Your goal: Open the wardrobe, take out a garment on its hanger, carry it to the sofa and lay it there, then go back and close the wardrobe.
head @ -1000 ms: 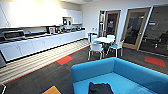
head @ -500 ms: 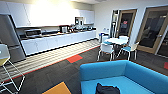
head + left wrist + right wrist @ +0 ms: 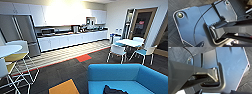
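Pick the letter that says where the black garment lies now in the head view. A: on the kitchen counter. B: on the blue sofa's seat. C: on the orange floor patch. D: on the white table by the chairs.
B: the black garment lies as a dark heap on the seat of the blue sofa, near the lower edge of the head view, apart from the white table, the kitchen counter and the orange floor patch.
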